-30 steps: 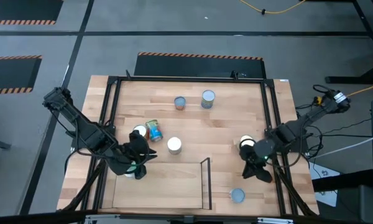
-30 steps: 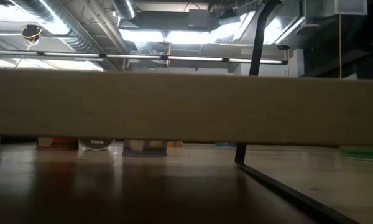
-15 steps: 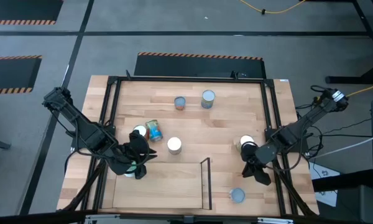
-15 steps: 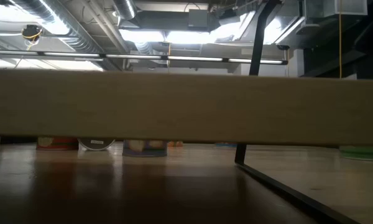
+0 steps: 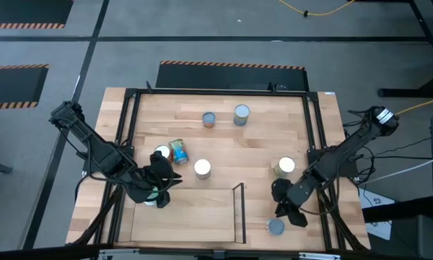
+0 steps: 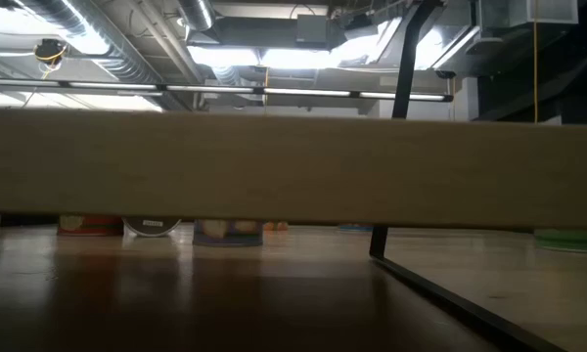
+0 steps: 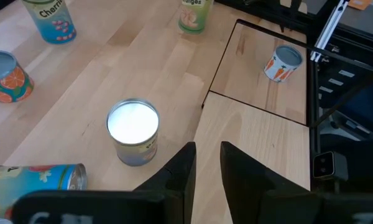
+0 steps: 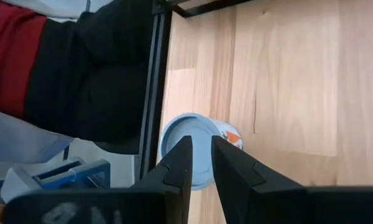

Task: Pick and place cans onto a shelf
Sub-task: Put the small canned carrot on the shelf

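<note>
Eight cans show in the high view. A blue-grey-topped can with a carrot label (image 5: 276, 227) stands near the table's near edge, right of the shelf (image 5: 202, 217). My right gripper (image 5: 283, 211) is slightly open and hovers just above and beside that can (image 8: 193, 155), apart from it. A green-labelled can (image 5: 286, 165) stands behind it. A white-topped can (image 5: 202, 168) stands mid-table. One can (image 5: 153, 196) stands at the shelf's left end under my left arm. My left gripper (image 5: 175, 179) is slightly open and empty, pointing toward the table's right (image 7: 206, 147).
Two cans (image 5: 209, 119) (image 5: 241, 114) stand at the far middle. A white-topped can (image 5: 161, 153) and a can lying on its side (image 5: 179, 152) are at the left. Black frame rails (image 5: 319, 144) edge the table. A person in red and black (image 8: 62, 68) is beyond the near edge.
My right gripper has moved toward the table's near edge, away from the green-labelled can and toward the carrot-labelled can. The green-labelled can stays where it stood and its white top now shows fully.
</note>
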Available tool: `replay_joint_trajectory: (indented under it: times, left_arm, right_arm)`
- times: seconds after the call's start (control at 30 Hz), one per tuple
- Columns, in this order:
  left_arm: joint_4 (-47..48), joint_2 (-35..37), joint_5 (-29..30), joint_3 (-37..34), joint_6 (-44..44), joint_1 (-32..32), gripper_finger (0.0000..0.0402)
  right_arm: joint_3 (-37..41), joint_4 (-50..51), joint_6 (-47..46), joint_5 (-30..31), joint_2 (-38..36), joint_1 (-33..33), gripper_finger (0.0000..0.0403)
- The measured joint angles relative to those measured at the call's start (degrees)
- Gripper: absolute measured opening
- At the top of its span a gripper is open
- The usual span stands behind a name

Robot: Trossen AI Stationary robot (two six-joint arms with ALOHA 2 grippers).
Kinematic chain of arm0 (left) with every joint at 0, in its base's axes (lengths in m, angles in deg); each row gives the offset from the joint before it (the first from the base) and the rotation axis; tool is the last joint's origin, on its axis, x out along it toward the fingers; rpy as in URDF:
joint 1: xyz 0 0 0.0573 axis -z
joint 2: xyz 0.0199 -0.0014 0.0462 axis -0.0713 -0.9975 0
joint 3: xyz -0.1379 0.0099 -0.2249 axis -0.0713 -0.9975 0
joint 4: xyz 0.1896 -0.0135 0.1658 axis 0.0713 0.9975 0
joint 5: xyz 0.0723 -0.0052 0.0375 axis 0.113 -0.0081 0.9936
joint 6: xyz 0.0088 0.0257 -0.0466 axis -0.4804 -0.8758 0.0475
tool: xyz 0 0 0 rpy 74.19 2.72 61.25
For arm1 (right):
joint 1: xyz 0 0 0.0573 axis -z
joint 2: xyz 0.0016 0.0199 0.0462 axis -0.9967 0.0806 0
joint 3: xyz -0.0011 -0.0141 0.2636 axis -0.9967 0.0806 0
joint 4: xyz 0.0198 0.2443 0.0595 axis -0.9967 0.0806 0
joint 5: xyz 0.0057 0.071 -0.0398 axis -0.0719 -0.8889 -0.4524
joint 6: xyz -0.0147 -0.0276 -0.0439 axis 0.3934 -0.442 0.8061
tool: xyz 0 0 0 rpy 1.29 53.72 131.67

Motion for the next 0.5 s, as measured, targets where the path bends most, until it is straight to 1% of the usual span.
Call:
replay_joint_trajectory:
  times: [0.23, 0.5]
  left_arm:
    - [-0.02, 0.00, 0.00, 0.00, 0.00, 0.02, 0.0066]
    - [0.00, 0.00, 0.00, 0.00, 0.00, 0.02, 0.0066]
  right_arm:
    - [0.00, -0.04, 0.02, 0.00, 3.58, -0.32, 0.0065]
    - [0.00, -0.09, 0.04, -0.44, 5.62, -0.29, 0.0065]
